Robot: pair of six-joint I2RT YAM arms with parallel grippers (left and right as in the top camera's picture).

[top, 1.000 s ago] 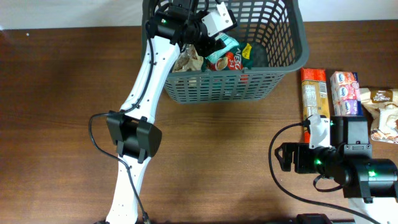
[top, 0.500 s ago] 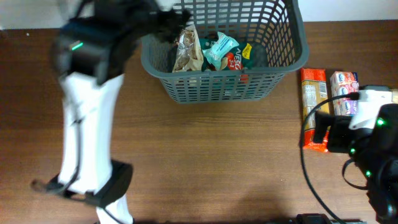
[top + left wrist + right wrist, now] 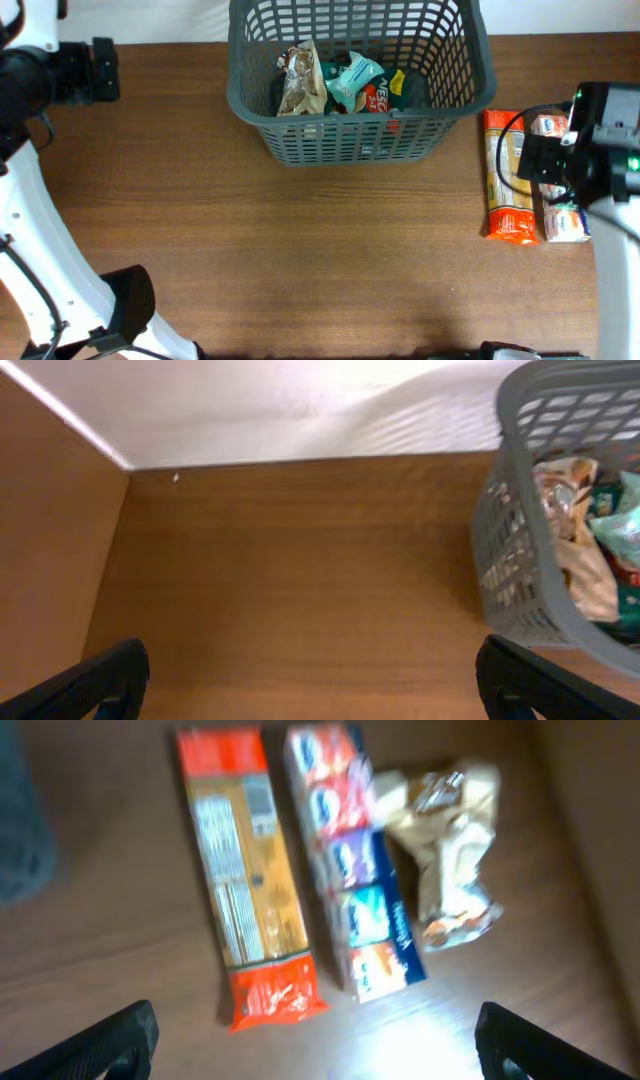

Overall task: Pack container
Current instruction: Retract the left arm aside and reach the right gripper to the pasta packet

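1. Left jaws were spread wide with nothing between them, fingertips (image 3: 95,682) at the lower corners of the left wrist view, bare counter (image 3: 300,590) ahead.
2. Right jaws were also wide open and empty, fingertips (image 3: 110,1038) at the lower corners.
3. Ahead of the right jaws lay an orange pack (image 3: 245,900), a multicoloured pack (image 3: 355,890) just beside it, and a crumpled beige pack (image 3: 450,860) further right.
4. The container (image 3: 360,135) stood upright at top centre of the overhead view, holding a brown crinkled pack (image 3: 300,85) and a teal pack (image 3: 355,75).
5. The left arm (image 3: 60,75) sat upper left, well apart from the container.
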